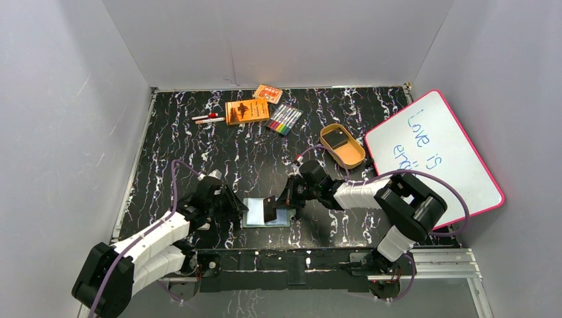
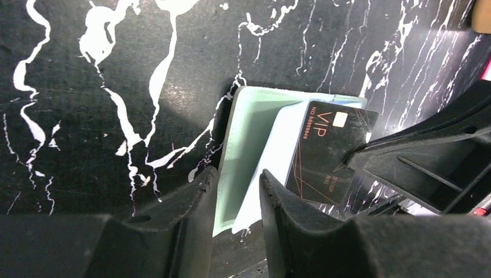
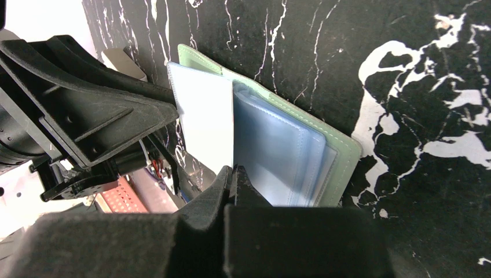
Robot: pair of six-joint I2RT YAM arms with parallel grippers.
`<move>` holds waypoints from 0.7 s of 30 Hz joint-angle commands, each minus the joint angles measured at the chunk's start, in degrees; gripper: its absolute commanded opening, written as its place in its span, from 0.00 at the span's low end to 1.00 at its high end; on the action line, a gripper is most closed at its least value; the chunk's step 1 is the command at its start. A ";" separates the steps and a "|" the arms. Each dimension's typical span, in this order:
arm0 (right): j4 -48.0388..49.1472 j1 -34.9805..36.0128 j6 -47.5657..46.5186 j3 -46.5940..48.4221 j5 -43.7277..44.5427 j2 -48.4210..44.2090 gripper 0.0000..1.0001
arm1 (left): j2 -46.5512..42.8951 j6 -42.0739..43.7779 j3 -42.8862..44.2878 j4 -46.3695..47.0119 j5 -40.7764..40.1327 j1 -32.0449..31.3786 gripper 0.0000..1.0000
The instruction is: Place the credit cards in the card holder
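The right claw (image 3: pixel 234 174) was clamped shut on one credit card (image 2: pixel 325 155). It held the card on edge, tilted over the card holder (image 1: pixel 254 215), which lay open at the near middle of the table (image 1: pixel 192 149) between the two arms. The left claw (image 2: pixel 238 188) stood narrow, one finger either side of the holder's raised left cover and first pale sleeve (image 2: pixel 272 145). Whether it actually bit on them could not be told.

The likeliest trouble was the card's leading corner catching the sleeve's lip, or slipping between two sleeves instead of into a pocket, because the clear leaves lay stacked close together. If the left claw's hold was loose, the push could shove the whole holder leftward. The claws also sat very near each other, so a small sideways correction risked a knock.

Counted:
- one card holder
- one card in the claw
- one dark flat piece, probably a second card, in the single tan tray (image 1: pixel 350 158) at the far right
- two orange boxes (image 1: pixel 247 110)
- one marker pack (image 1: pixel 285 119)
- one whiteboard (image 1: pixel 431 159)
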 commanded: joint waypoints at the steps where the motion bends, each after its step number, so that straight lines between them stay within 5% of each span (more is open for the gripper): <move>1: -0.77 0.35 -0.74 1.47 2.26 -1.85 0.00 | 0.55 -0.97 -0.77 0.39 -1.28 -0.15 0.30; 21: -1.92 0.91 -0.24 1.86 2.46 -0.69 0.00 | 1.92 -2.09 -2.86 3.29 -0.28 -0.15 0.25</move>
